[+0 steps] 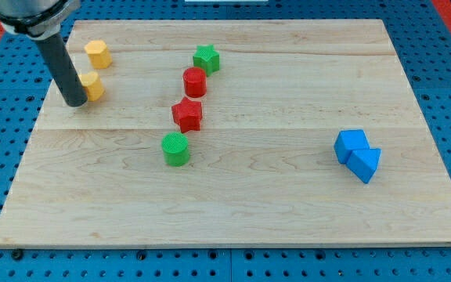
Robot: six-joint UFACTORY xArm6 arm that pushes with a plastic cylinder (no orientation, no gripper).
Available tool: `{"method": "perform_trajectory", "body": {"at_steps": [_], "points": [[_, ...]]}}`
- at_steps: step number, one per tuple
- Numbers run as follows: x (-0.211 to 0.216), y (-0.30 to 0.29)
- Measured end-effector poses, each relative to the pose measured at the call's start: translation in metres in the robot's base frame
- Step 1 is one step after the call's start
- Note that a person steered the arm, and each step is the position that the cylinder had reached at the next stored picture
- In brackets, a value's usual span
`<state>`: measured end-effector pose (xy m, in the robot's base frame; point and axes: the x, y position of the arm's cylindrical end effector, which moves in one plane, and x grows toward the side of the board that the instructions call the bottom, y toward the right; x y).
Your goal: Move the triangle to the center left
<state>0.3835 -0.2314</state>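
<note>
The blue triangle block (365, 164) lies at the view's right, touching a blue cube (351, 144) just above-left of it. My tip (76, 101) is at the view's far left, touching the left side of a yellow block (92, 85), far from the triangle. Another yellow hexagon block (98, 54) lies above it.
A green star (206, 58), a red cylinder (195, 81), a red star (187, 114) and a green cylinder (176, 149) form a line down the board's middle. The wooden board (288, 211) rests on a blue pegboard surface.
</note>
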Motion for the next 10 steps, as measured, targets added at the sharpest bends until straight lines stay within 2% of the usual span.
{"method": "perform_trajectory", "body": {"at_steps": [1, 2, 3, 4, 6, 7, 8, 9, 10], "points": [[0.038, 0.002], [0.149, 0.034], [0.205, 0.134], [0.205, 0.278], [0.204, 0.500], [0.201, 0.574], [0.161, 0.543], [0.146, 0.451], [0.130, 0.416]]}}
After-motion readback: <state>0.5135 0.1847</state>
